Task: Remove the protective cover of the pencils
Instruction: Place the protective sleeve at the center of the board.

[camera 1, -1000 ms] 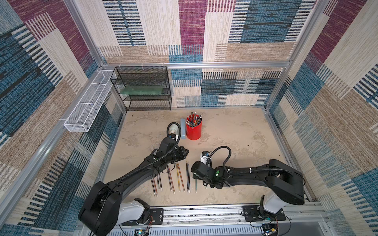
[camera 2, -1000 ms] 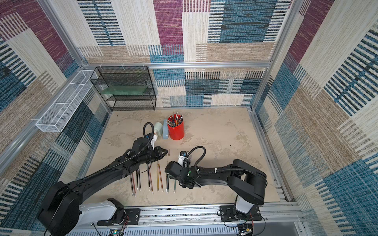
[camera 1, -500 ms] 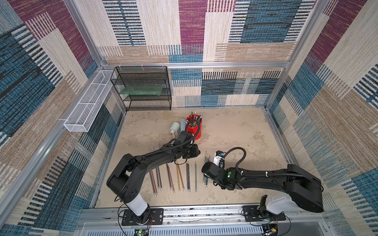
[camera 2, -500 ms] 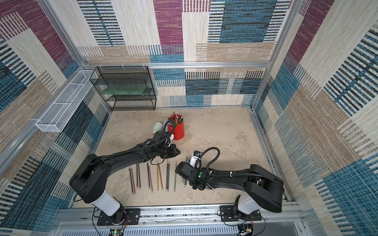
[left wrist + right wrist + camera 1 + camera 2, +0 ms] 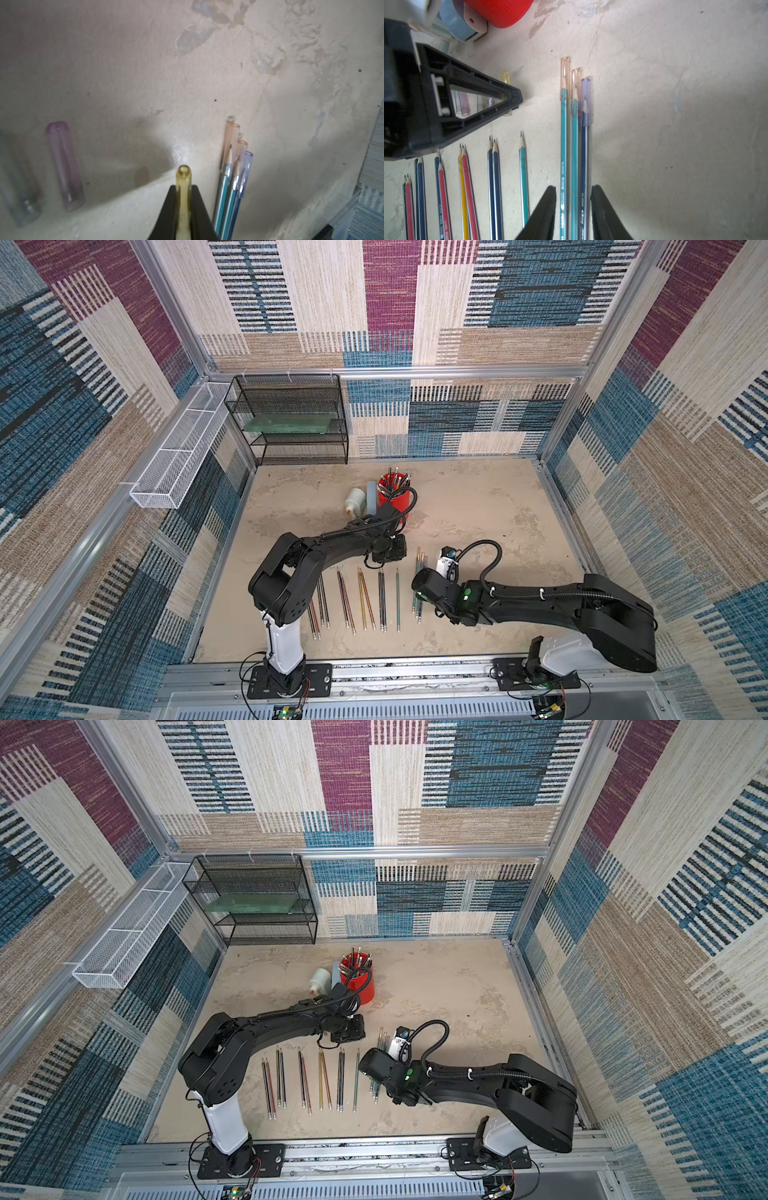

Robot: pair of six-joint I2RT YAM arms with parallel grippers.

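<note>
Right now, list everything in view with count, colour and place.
bare pencils: eleven; dark blue, red, yellow, teal; row on the table
capped pencils: three; two teal, one dark blue; beside the row
loose caps: several; purple, clear; on the table
cup: one; red; behind, holding pencils
bottle: one; white; lying beside the cup
block: one; blue-grey; between bottle and cup
mesh shelf: one; black; at back
wire basket: one; white; beside the shelf
left gripper: shut on yellow cap
right gripper: open, straddling the capped pencils

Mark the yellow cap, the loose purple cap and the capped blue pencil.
yellow cap (image 5: 184, 180): left wrist view, its exposed rounded end.
loose purple cap (image 5: 65, 166): left wrist view, middle of its body.
blue pencil (image 5: 584, 166): right wrist view, bare shaft below its cap.
</note>
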